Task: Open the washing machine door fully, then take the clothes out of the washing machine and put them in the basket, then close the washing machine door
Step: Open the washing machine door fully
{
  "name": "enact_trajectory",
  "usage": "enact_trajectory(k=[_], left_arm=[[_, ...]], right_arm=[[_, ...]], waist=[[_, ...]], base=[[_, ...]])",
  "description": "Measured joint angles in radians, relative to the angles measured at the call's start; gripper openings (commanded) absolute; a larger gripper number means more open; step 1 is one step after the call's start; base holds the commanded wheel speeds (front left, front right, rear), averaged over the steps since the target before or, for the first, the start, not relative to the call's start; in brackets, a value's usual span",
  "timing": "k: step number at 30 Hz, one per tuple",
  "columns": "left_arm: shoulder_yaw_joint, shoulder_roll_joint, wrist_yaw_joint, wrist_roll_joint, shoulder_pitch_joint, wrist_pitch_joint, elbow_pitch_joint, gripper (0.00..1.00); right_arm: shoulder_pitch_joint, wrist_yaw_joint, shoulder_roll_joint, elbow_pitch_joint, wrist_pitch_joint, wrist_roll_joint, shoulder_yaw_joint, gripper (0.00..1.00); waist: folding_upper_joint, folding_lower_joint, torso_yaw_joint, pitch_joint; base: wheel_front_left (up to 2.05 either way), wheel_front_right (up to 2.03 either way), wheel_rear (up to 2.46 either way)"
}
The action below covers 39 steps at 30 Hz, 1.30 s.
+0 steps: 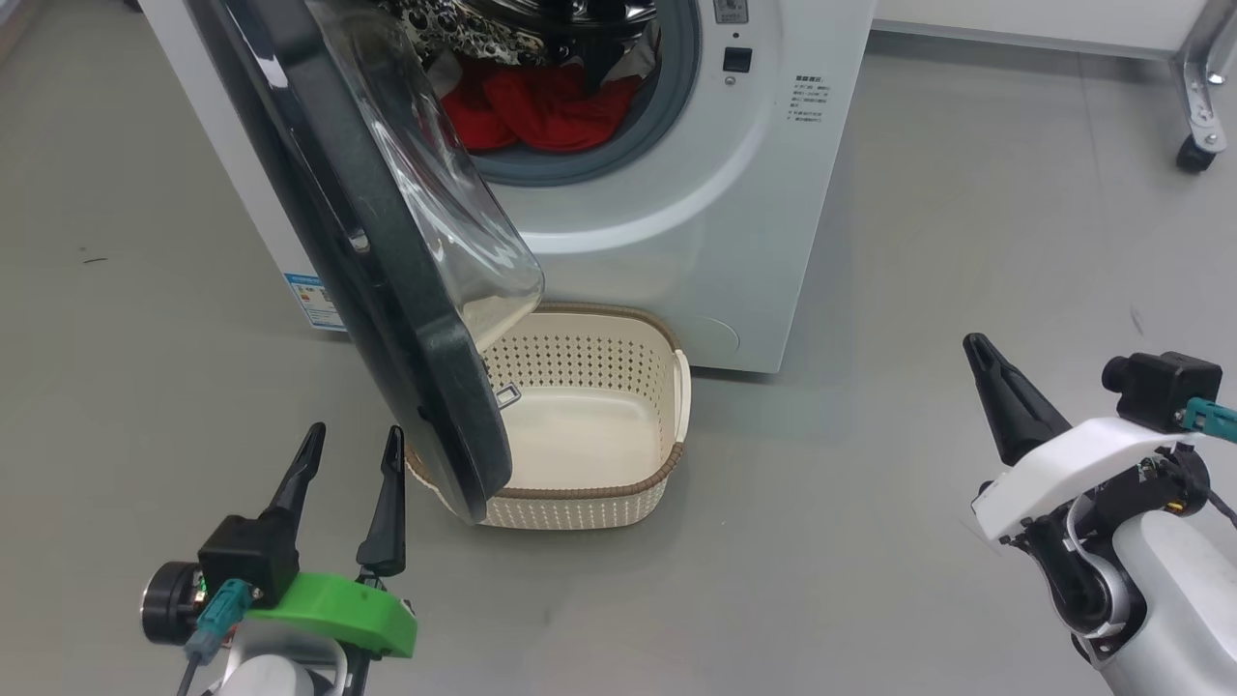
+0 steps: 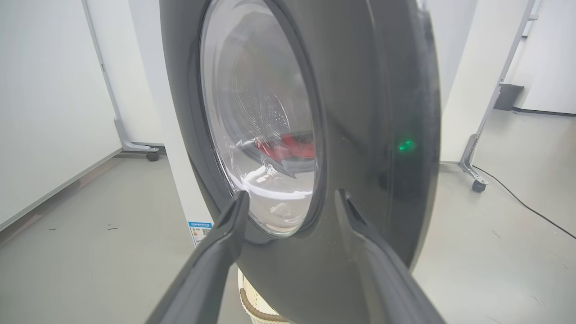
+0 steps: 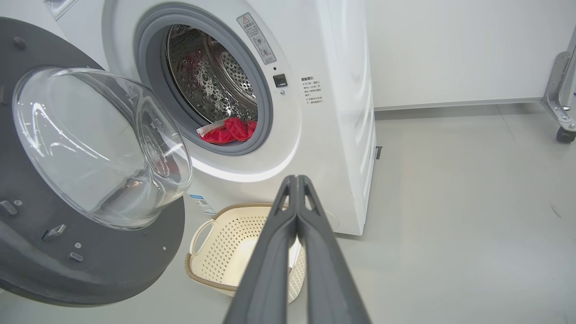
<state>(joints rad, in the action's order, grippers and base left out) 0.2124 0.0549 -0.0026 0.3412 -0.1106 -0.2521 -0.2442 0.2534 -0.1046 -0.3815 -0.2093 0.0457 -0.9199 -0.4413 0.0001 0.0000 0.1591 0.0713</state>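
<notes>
While the large round glossy black door [image 1: 333, 232] stands swung out from the big white box-shaped washing machine [image 1: 744, 242], its lower edge hangs over the left side of the small cream plastic basket [image 1: 580, 489], and from my head camera it covers that corner. My left gripper [image 1: 355, 432] hovers low beside the door's outer face with its two long dark fingers spread wide and nothing between them. Through that wrist camera they frame the lower rim of the bulging clear glass window [image 2: 261, 117], and I cannot tell whether they touch it. My right gripper [image 1: 974, 344] is well off to the right over bare grey floor [image 1: 870, 503], fingers pressed together into one thin point and holding nothing. That side gives me wide open room, with only a wheeled metal frame leg [image 1: 1198, 116] far back. The bright red soft clothes [image 1: 541, 111] lie crumpled at the bottom of the perforated steel drum [image 3: 211, 76], just behind the smooth grey rubber ring [image 1: 681, 106]. The basket sits on the floor right against the machine's front, under the opening. It has rounded corners, rows of small holes, a brown woven-look rim and white handles, and a smooth, bare bottom. A small blue sticker [image 1: 314, 300] marks the machine's lower left front.
</notes>
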Motion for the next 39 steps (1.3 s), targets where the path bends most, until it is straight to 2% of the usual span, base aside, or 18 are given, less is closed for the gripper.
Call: enact_trajectory(k=[10, 11, 12, 13, 24, 39], left_arm=[[-0.023, 0.002, -0.006, -0.011, 0.02, 0.0, 0.007, 1.0], [-0.023, 0.002, -0.009, -0.011, 0.02, 0.0, 0.007, 1.0], [-0.025, 0.002, -0.012, -0.013, 0.02, 0.0, 0.008, 1.0], [-0.027, 0.002, -0.013, -0.016, 0.02, 0.0, 0.008, 1.0], [-0.057, 0.002, -0.013, -0.021, 0.034, 0.0, 0.019, 1.0], [-0.078, -0.001, -0.029, -0.026, 0.034, 0.0, 0.026, 1.0]], right_arm=[[-0.087, 0.039, -0.011, -0.006, 0.166, 0.116, -0.002, 0.0], [-0.097, 0.047, -0.011, -0.007, 0.176, 0.122, -0.002, 0.31], [-0.106, 0.054, -0.011, -0.01, 0.181, 0.132, -0.005, 0.81], [-0.114, 0.056, -0.011, -0.011, 0.182, 0.139, -0.006, 1.0], [-0.146, 0.099, 0.015, 0.003, 0.198, 0.207, -0.006, 1.0], [-0.161, 0.109, 0.041, 0.034, 0.202, 0.273, 0.02, 1.0]], waist=[[0.0, 0.0, -0.035, -0.018], [0.0, 0.0, -0.036, -0.018], [0.0, 0.0, -0.037, -0.018], [0.0, 0.0, -0.038, -0.018], [0.0, 0.0, -0.048, -0.011], [0.0, 0.0, -0.057, 0.015]], base=[[0.0, 0.0, 0.0], [0.0, 0.0, 0.0], [0.0, 0.0, 0.0], [0.0, 0.0, 0.0], [0.0, 0.0, 0.0], [0.0, 0.0, 0.0]])
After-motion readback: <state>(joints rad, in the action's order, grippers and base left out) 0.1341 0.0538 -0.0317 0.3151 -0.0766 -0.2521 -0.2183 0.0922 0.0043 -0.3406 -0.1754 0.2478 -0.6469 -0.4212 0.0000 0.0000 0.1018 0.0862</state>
